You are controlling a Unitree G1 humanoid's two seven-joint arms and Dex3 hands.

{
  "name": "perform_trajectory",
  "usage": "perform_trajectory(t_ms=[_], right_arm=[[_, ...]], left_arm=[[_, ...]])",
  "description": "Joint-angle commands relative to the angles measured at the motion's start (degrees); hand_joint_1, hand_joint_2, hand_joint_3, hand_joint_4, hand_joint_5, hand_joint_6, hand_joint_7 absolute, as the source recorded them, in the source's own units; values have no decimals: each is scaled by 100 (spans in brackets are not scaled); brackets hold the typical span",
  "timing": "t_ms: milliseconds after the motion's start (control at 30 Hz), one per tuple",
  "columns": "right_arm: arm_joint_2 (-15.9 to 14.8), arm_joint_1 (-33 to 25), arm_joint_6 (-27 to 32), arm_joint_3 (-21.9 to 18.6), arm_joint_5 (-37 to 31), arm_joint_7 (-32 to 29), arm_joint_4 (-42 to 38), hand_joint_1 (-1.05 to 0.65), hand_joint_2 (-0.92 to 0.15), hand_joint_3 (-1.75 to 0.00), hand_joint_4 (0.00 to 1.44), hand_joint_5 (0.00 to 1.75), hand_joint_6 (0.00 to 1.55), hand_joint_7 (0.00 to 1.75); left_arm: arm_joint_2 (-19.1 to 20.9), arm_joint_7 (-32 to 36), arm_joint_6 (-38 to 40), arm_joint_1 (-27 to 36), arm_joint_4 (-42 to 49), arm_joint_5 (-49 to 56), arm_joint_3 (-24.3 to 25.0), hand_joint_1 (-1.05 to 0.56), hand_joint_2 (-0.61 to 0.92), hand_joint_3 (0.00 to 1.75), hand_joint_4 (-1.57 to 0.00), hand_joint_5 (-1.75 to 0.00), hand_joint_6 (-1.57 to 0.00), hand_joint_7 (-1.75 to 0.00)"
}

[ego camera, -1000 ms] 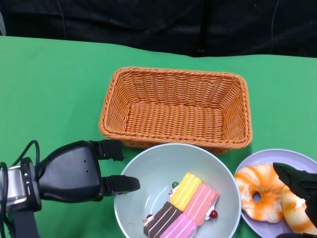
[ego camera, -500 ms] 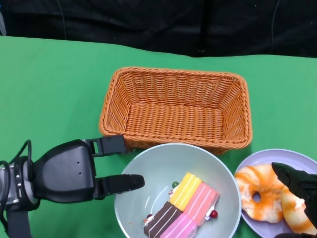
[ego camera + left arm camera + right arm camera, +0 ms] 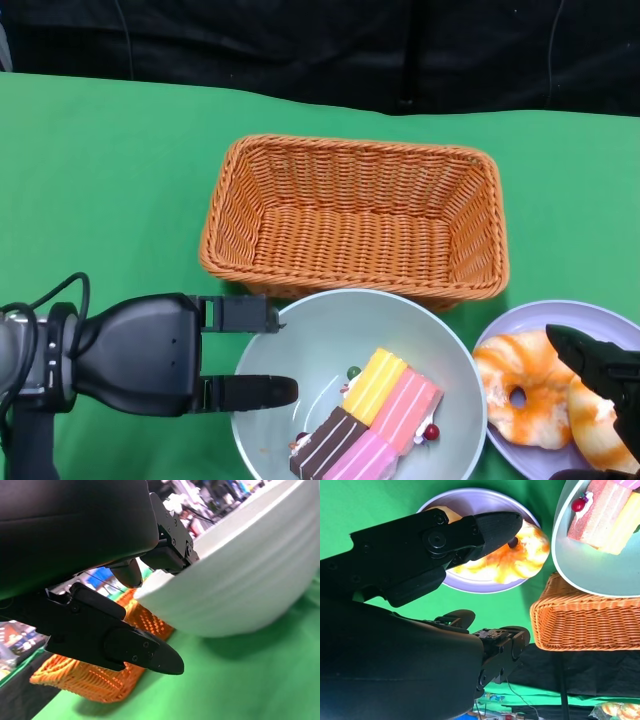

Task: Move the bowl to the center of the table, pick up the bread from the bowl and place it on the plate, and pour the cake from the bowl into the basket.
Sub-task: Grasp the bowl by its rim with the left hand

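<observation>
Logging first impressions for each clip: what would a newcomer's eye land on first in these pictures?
Probably the bright striped cake slices in the pale green round bowl at the near middle, with the black left hand at the bowl's left rim, fingers over and under its edge. Behind the bowl lies the empty orange wicker basket. To the right, glazed orange bread rings rest on a lilac plate, the right hand above them.

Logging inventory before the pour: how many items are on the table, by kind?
Basket: 1
Bowl: 1
Plate: 1
Bread: 2, both on the plate
Cake: 4, in the bowl
Total: 9
</observation>
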State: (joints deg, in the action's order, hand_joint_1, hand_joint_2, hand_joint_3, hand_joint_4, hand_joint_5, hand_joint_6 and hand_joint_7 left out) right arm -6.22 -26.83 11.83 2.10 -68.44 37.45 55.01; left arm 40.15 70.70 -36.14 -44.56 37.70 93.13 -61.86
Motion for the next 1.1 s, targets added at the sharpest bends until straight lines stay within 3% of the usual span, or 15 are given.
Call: perform_trajectory(t_ms=[33,200,533,833,1100], right_arm=[[55,-19,0,-42,-39,67,115,-73,-92,-18,15,28,22,2],[89,-38,-22,-49,-30,60,132,-73,-92,-18,15,29,22,2],[224,-91,-58,-42,-50,90,236,-71,-92,-19,14,31,21,1],[319,-155,-113,-60,-9,18,368,-68,-92,-18,15,34,23,2],[428,-190,-130,-44,-66,96,456,-67,-92,-20,14,36,23,2]], left_arm=[[-31,114,-57,-211,174,90,-212,-56,87,0,-15,-93,-53,-5],[-182,354,-114,-390,376,138,-519,-45,84,0,-21,-90,-59,-7],[-688,247,-188,-636,943,74,-1003,-49,83,0,-31,-94,-69,-11],[-1315,798,-53,-685,1690,51,-1399,-48,83,0,-43,-102,-83,-16],[-1604,1245,-150,-737,2081,-72,-1649,-49,84,0,-38,-114,-83,-20]])
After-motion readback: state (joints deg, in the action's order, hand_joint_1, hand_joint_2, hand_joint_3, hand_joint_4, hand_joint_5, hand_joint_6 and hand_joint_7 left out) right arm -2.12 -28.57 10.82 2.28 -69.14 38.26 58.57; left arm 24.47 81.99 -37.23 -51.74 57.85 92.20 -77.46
